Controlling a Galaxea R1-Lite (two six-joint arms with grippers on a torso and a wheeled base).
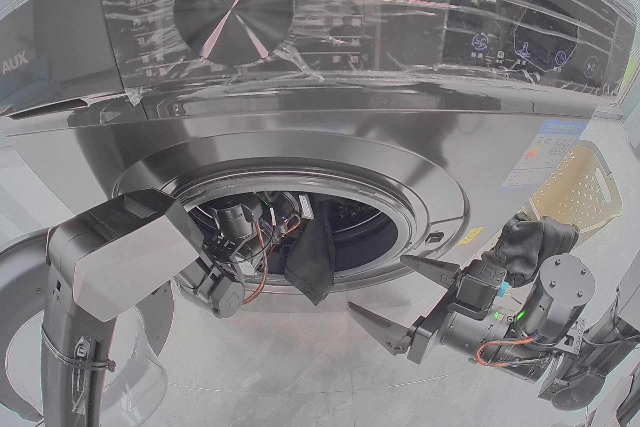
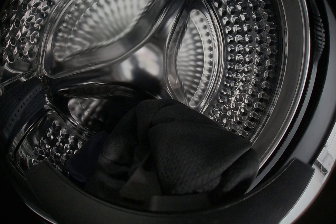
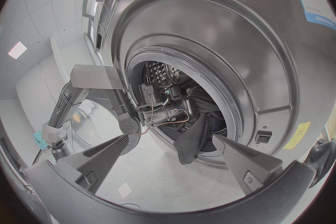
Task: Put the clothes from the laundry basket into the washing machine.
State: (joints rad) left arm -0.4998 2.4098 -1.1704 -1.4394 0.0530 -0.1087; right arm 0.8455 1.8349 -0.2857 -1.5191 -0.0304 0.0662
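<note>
The left gripper (image 1: 293, 215) is inside the washing machine (image 1: 400, 141) opening, and it grips dark cloth. A dark garment (image 1: 312, 261) lies at the drum's mouth, partly hanging over the door rim. The right gripper (image 1: 377, 283) is spread wide and empty in front of the machine, near the laundry basket (image 1: 587, 188)

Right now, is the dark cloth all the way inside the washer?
No, part of the dark cloth hangs out over the door rim of the washer.
</note>
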